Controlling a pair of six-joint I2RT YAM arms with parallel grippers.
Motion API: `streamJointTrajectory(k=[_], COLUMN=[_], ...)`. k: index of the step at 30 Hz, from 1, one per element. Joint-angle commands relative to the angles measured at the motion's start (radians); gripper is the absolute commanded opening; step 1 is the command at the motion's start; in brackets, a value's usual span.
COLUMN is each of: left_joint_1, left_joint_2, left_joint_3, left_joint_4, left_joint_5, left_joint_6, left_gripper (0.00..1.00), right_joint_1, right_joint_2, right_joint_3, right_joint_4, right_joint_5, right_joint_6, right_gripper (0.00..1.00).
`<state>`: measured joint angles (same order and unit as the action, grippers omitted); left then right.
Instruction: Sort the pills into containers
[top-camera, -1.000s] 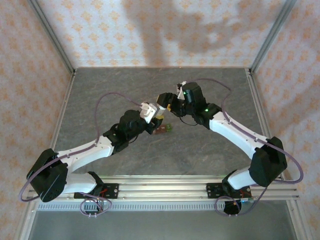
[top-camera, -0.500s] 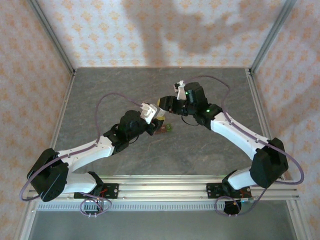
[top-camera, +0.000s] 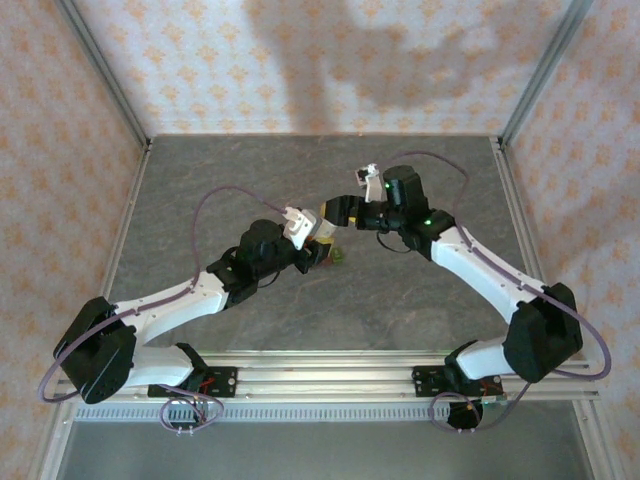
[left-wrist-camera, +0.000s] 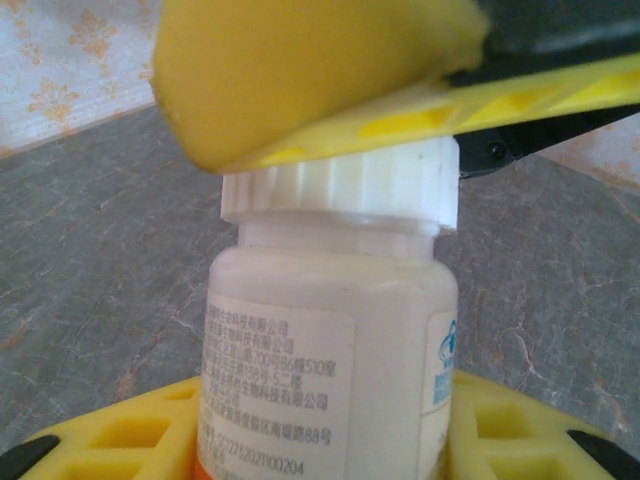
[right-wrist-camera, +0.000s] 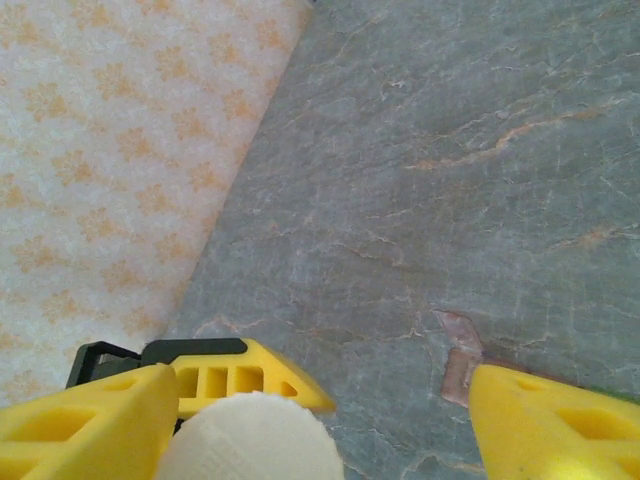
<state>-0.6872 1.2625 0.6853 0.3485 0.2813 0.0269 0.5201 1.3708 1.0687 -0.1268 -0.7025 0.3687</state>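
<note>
Grey, stone-patterned table (top-camera: 200, 200) holds a small strip whose green end shows just beside the left gripper (top-camera: 312, 232). The right gripper (top-camera: 335, 211) meets the left one tip to tip just above the strip. From the left wrist, 2 yellow fingers (left-wrist-camera: 130, 440) clamp the body of a white bottle (left-wrist-camera: 330, 350), and 1 finger of the right gripper lies across its ribbed cap (left-wrist-camera: 340, 185). From the right wrist, that gripper's fingers are spread wide, with the cap touching only 1 of them. The strip looks light, stiff and likely to slide on the smooth table, so its long sides seem the best place to hold it.
</note>
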Motion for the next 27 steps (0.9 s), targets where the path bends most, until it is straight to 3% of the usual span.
streamJointTrajectory(k=[1, 9, 15, 27], left_joint_1=[0.008, 0.008, 0.009, 0.014], left_joint_2=[-0.019, -0.003, 0.027, 0.148], left_joint_3=[0.030, 0.022, 0.017, 0.085], left_joint_4=[0.060, 0.080, 0.132, 0.192], left_joint_5=[-0.041, -0.110, -0.175, -0.158], left_joint_6=[0.016, 0.044, 0.081, 0.102], left_gripper=[0.00, 0.00, 0.00, 0.00], right_joint_1=[-0.024, -0.035, -0.046, -0.048], right_joint_2=[-0.052, -0.105, -0.094, 0.015], right_joint_3=[-0.015, 0.004, 0.069, 0.185], right_joint_4=[-0.048, -0.076, -0.165, -0.129], right_joint_5=[0.058, 0.103, 0.275, 0.223], right_joint_6=[0.018, 0.109, 0.237, 0.308], right_gripper=[0.81, 0.83, 0.83, 0.82])
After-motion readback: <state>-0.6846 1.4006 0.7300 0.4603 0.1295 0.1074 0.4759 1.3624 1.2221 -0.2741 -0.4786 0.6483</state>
